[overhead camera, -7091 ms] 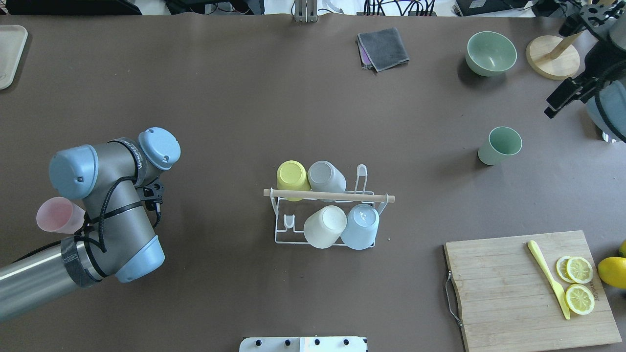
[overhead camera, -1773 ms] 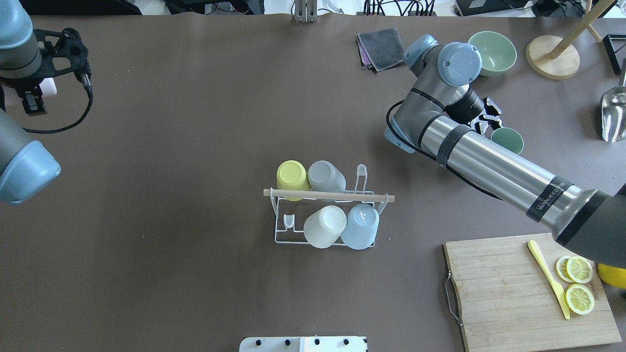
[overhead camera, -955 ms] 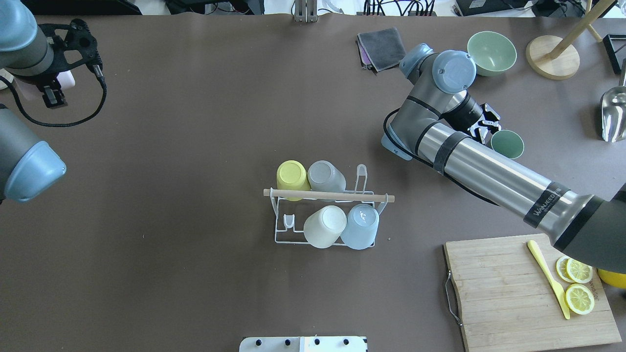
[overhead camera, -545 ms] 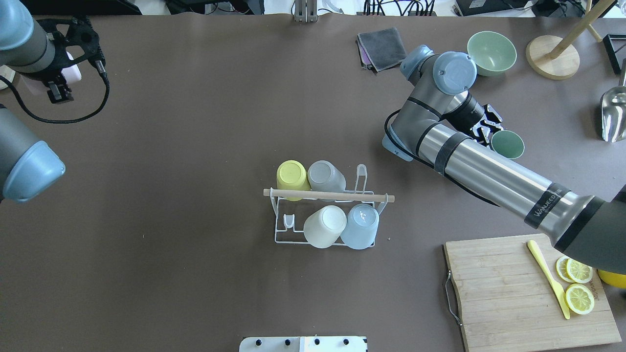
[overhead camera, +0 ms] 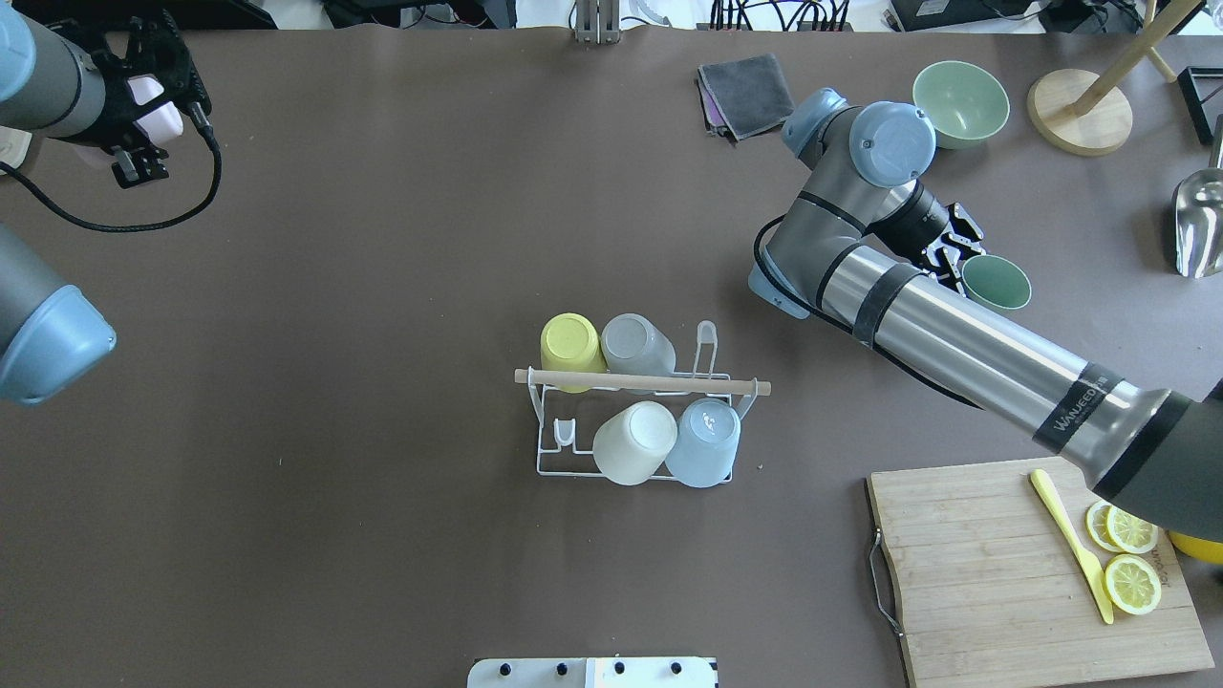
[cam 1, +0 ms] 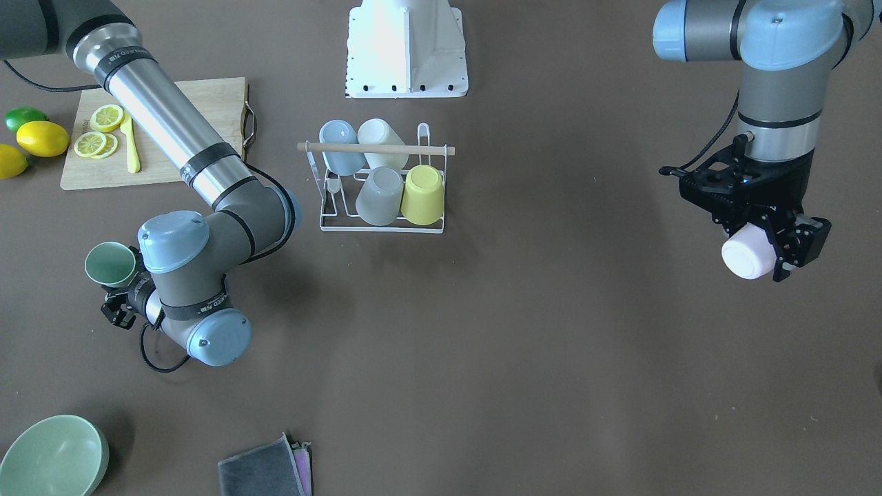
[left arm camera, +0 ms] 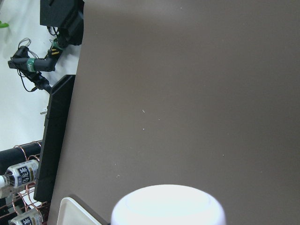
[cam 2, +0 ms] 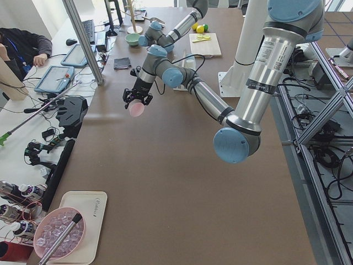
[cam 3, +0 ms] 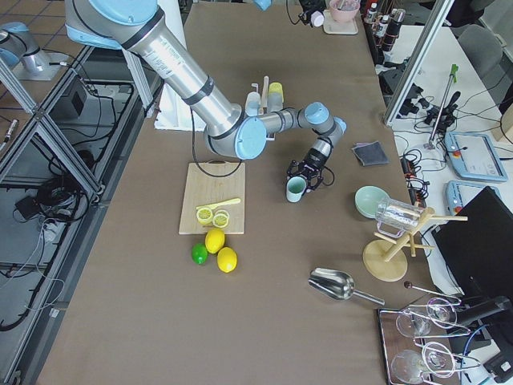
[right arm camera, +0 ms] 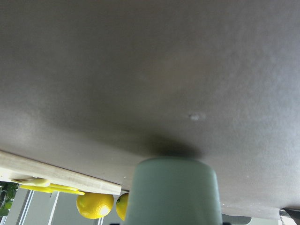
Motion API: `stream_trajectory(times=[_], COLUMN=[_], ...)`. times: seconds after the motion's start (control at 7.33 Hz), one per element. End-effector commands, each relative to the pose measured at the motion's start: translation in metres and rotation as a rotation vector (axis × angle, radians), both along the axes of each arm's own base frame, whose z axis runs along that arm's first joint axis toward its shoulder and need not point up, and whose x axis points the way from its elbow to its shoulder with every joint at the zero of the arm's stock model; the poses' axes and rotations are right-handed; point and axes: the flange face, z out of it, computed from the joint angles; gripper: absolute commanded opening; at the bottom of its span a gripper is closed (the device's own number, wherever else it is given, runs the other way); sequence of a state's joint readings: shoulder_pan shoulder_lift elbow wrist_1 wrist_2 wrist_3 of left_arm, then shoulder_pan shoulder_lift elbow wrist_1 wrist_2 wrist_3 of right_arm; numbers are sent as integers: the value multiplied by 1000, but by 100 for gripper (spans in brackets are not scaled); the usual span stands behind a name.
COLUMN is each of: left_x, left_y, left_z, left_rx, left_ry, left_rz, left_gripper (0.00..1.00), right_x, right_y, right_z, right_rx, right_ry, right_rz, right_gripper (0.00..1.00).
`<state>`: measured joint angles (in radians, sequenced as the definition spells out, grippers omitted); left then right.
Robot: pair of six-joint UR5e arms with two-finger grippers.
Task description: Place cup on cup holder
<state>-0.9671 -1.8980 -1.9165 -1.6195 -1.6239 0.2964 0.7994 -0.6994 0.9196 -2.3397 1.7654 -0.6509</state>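
Note:
The white wire cup holder with a wooden rod handle stands mid-table and carries several upturned cups; it also shows in the front view. My left gripper is shut on a pink cup and holds it above the table, far to the holder's left. My right gripper is shut around a green cup low over the table, right of the holder. The green cup fills the bottom of the right wrist view.
A wooden cutting board with lemon slices and a yellow knife lies at front right. A green bowl, a grey cloth, a wooden stand and a metal scoop lie at the back right.
My left gripper has carried the pink cup further from the robot and up. My right gripper has come down onto the green cup, which has shifted slightly.

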Motion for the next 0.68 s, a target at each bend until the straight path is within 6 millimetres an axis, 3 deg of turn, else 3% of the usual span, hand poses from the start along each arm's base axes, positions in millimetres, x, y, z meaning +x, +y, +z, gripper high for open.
stream_trajectory(times=[0.0, 0.41, 0.55], left_x=[4, 30, 32], left_y=[14, 49, 57], left_z=[2, -5, -9], left_rx=[96, 180, 209], left_ry=[137, 413, 487], left_rz=[-31, -5, -10], left_gripper=[27, 27, 27], right_x=[27, 63, 85], right_y=[21, 11, 11], right_z=[-3, -84, -114], right_rx=[37, 128, 175], right_ry=[-41, -164, -209], right_rz=[16, 83, 108], right_gripper=[27, 18, 18])
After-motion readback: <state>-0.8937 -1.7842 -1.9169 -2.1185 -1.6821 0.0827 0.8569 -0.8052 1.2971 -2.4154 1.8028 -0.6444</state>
